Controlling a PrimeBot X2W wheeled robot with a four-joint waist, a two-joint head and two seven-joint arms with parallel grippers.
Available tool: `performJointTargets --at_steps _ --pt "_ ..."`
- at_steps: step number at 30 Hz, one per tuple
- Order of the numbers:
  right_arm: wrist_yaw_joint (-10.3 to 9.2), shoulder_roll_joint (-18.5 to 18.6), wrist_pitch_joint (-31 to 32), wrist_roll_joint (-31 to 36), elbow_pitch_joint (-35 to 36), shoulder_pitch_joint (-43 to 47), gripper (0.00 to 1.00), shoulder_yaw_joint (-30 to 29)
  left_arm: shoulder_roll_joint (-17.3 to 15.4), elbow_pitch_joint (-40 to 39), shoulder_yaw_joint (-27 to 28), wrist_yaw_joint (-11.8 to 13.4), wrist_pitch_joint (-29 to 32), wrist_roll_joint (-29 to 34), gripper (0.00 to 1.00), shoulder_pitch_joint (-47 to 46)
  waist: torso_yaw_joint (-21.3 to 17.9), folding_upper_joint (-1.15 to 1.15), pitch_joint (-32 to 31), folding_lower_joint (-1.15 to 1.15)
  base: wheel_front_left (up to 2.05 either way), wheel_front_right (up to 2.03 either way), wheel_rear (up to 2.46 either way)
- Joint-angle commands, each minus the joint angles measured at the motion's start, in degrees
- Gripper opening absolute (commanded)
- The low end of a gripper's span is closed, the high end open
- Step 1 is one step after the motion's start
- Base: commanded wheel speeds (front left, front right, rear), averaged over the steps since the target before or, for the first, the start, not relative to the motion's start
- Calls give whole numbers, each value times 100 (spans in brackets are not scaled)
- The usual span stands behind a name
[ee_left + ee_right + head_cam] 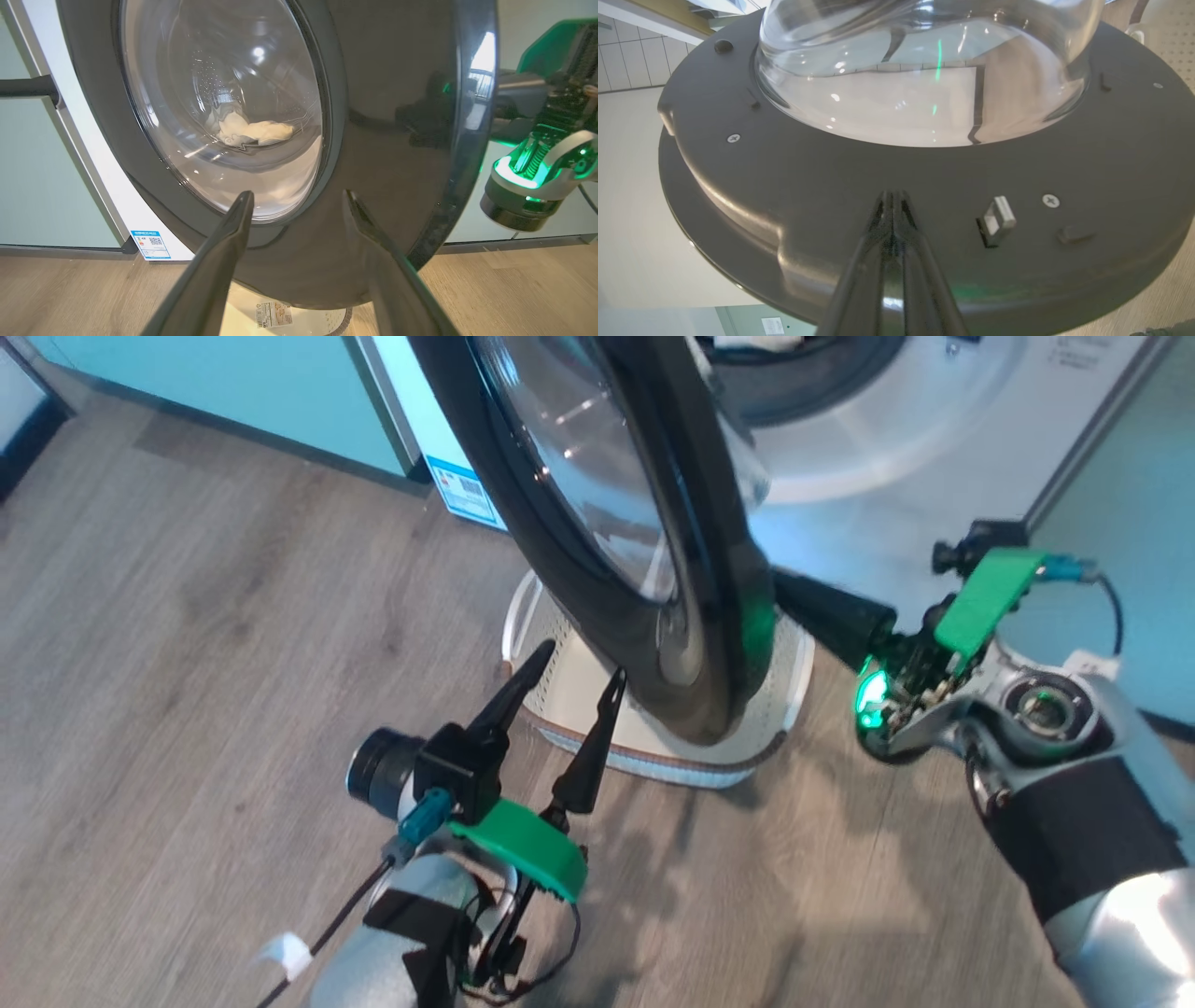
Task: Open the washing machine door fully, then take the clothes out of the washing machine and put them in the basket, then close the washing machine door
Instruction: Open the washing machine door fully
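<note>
The washing machine door [597,523] stands partly open and edge-on, its glossy black rim hanging over the basket [523,616] on the floor. My right gripper [784,586] is shut with nothing in it, and its tips press the door's inner face [784,186] below the glass bowl [915,84]. My left gripper [576,674] is open in front of the door's outer side, a little apart from it. Through the window [224,102] pale cream clothes [254,132] lie in the drum. The white washing machine [887,467] stands behind.
A pale teal cabinet [187,383] runs along the left of the machine, with a dark handle bar [28,86]. Wooden floor [187,663] spreads to the left and front. A latch tab [995,223] sticks out of the door's inner rim.
</note>
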State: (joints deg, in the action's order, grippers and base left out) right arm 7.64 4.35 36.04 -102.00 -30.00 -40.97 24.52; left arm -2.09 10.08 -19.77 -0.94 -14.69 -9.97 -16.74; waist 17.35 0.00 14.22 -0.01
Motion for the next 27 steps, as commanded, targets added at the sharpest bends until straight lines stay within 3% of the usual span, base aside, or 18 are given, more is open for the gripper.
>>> performJointTargets --at_steps 1,16,27 --pt "-15 -146 -57 -113 256 -4 0 125 -78 -165 242 -26 -30 58 100 -14 61 0 -121 1 0 0 0" --pt "-15 -146 -363 -654 343 294 0 725 -78 -85 306 -72 -31 118 100 182 58 0 -442 1 0 0 0" --pt "-15 -147 -1108 -641 380 221 0 567 -78 -99 368 -40 -31 106 100 201 -33 0 -399 1 0 0 0"
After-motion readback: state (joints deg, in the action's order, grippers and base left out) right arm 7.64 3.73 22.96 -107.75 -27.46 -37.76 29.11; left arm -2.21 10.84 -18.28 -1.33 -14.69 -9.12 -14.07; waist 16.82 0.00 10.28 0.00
